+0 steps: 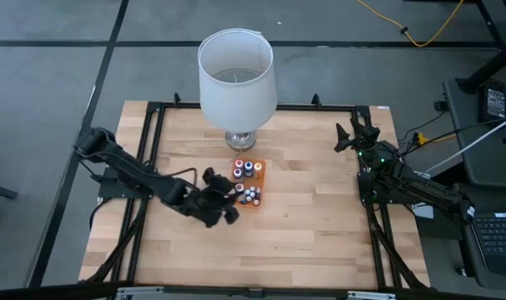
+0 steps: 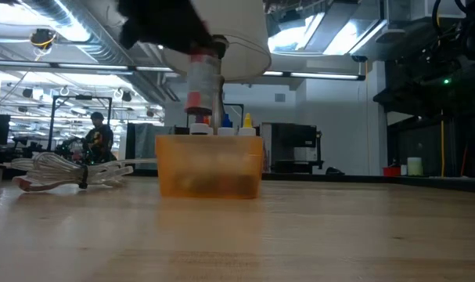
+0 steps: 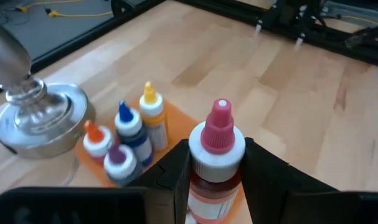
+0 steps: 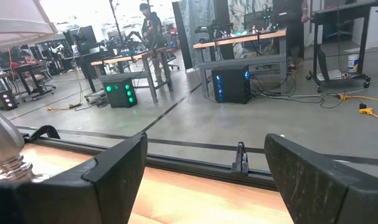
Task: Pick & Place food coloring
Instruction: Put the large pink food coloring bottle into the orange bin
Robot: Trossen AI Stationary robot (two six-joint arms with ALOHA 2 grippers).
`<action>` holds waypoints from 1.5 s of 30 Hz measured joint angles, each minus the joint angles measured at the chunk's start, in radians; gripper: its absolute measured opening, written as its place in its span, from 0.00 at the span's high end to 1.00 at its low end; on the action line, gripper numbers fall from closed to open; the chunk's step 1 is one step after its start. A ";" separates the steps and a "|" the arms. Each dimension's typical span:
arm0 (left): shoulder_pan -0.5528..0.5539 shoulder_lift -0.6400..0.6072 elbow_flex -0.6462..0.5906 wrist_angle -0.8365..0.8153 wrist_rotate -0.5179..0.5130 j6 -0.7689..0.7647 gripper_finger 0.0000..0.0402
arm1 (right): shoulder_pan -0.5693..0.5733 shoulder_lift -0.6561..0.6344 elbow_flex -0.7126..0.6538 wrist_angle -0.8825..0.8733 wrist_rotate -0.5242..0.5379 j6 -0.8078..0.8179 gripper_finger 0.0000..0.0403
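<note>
An orange tray lies mid-table and holds several small food coloring bottles standing upright, with yellow, blue, orange and purple caps. My left gripper, just left of the tray, is shut on one more bottle, which has a pink tip, a white collar and red contents. The low view shows this bottle above the tray. My right gripper waits open at the table's far right corner, with nothing between its fingers. My left gripper pinches the bottle's body just below the white collar, one finger on each side. The fingers come slanting down from the table's left. The bottle stands upright in the hold, its pink tip up, lifted clear of table and tray.
A white-shaded lamp on a shiny metal base stands just behind the tray. A bundled whitish cord lies on the tabletop. Bare wood lies in front of and to the right of the tray.
</note>
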 joint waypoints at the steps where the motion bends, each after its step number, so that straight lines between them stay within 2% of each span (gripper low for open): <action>1: 0.009 0.021 0.026 -0.006 -0.002 0.001 0.73 | 0.000 0.000 0.000 0.000 0.000 0.000 0.20; 9: 0.104 0.133 0.133 -0.009 0.017 -0.006 0.73 | 0.000 0.000 0.000 0.000 0.000 0.000 0.20; 20: 0.194 0.145 0.110 -0.008 0.021 -0.015 0.73 | 0.000 0.000 0.000 0.000 0.000 0.000 0.20; 34: 0.199 0.221 0.096 0.041 -0.029 -0.016 0.73 | 0.000 0.000 0.000 0.000 0.000 0.000 0.20; 45: 0.211 0.280 0.096 0.062 -0.027 -0.021 0.73 | 0.000 0.000 0.000 0.000 0.000 0.000 0.20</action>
